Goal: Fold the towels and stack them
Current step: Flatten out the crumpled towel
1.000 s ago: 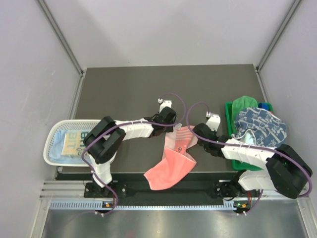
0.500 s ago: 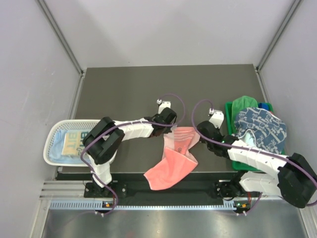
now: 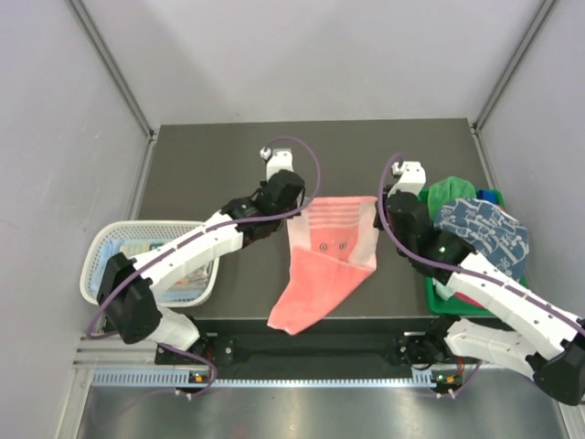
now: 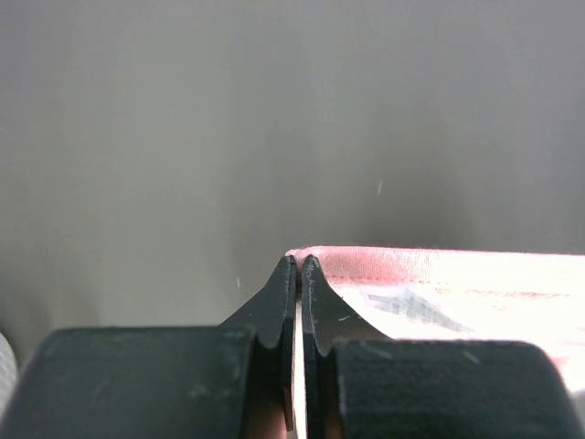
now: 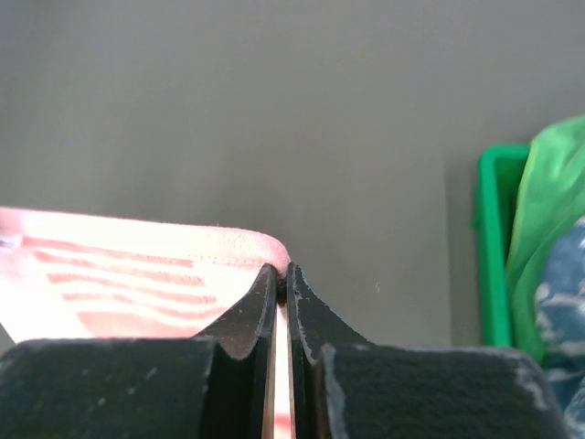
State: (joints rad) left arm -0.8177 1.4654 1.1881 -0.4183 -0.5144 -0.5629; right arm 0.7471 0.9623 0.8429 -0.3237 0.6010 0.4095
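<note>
While both grippers (image 3: 296, 202) (image 3: 380, 204) pinch its corners, coral towel (image 3: 331, 251) hangs between them.

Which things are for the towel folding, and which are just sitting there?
For the job: pink towel, navy patterned towel, green towel.
Just sitting there: white basket, green bin.

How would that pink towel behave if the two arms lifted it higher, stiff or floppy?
Probably floppy: the pink towel stretches between the left gripper and right gripper, while its unheld lower part trails into a creased point. Likely light, since thin fingertip pinches at two corners seem enough to pull it taut.
</note>
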